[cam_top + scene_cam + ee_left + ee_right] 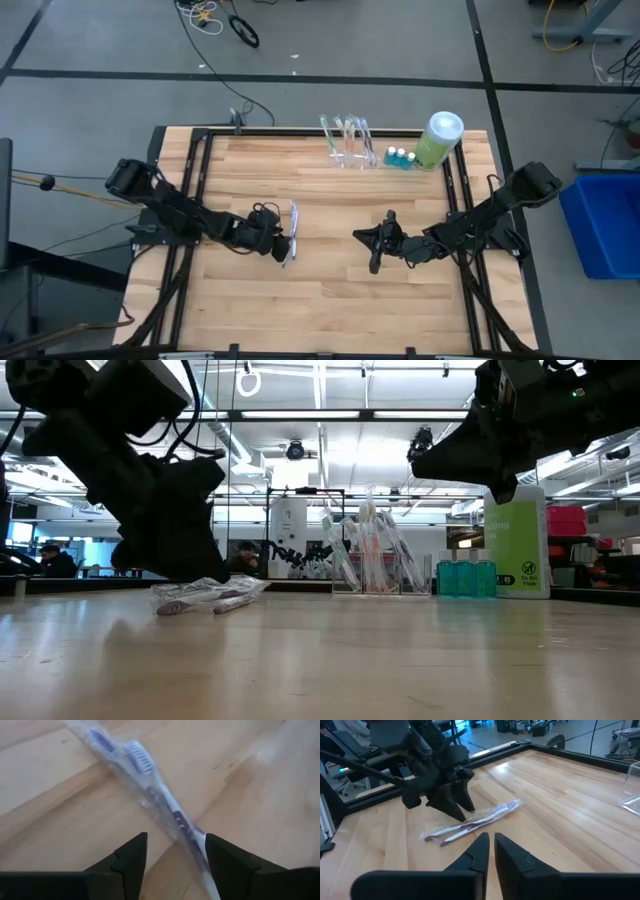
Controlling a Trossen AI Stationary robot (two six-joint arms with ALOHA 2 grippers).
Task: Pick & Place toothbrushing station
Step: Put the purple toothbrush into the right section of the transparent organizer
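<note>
Pale plank table (330,290): left claw (282,240) gapes over crinkly wrapped toothbrushes (292,232); right claw (374,243) pinched empty.

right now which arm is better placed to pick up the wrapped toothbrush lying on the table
Left. The left gripper hangs right over the wrapped toothbrush, its open fingers straddling the handle. The right gripper sits farther off mid-table, shut, only facing it.
</note>
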